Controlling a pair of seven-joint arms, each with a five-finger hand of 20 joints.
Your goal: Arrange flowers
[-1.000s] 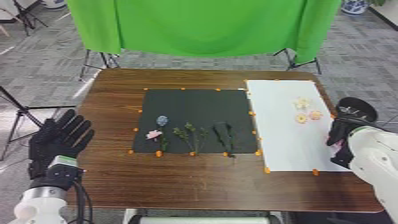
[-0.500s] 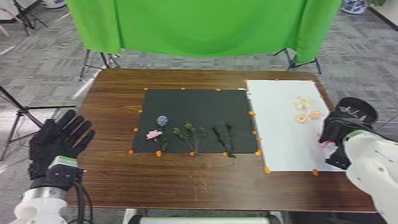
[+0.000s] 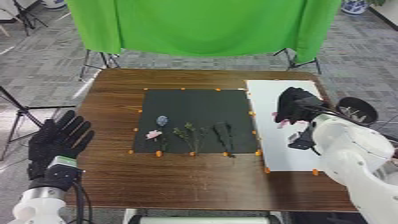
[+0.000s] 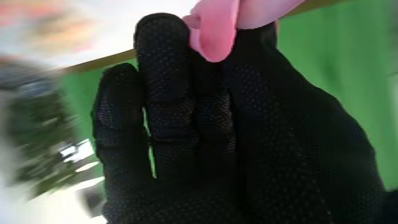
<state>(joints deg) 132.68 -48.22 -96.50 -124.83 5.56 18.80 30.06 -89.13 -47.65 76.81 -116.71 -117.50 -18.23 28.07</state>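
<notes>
OK, R hand (image 3: pixel 298 104) nearly closed, pinching pink flwr (image 4: pixel 216 31) at fingertips.

Green cloth (image 3: pixel 209 25) hangs across the frame's top over grey carpet (image 3: pixel 53 60), a blue-and-white pot (image 3: pixel 354 6) upper right, a black tripod (image 3: pixel 26 107) far left.

We count one black mat (image 3: pixel 187 107), one white sheet (image 3: pixel 286 157), one blue flower (image 3: pixel 162 120), at least two pink flowers (image 3: pixel 153 134).

Flowers (image 3: pixel 153 134) and stems (image 3: pixel 193 141) lie on a black mat (image 3: pixel 195 105); the right robot hand (image 3: pixel 296 102) is above a white sheet (image 3: pixel 286 160).
</notes>
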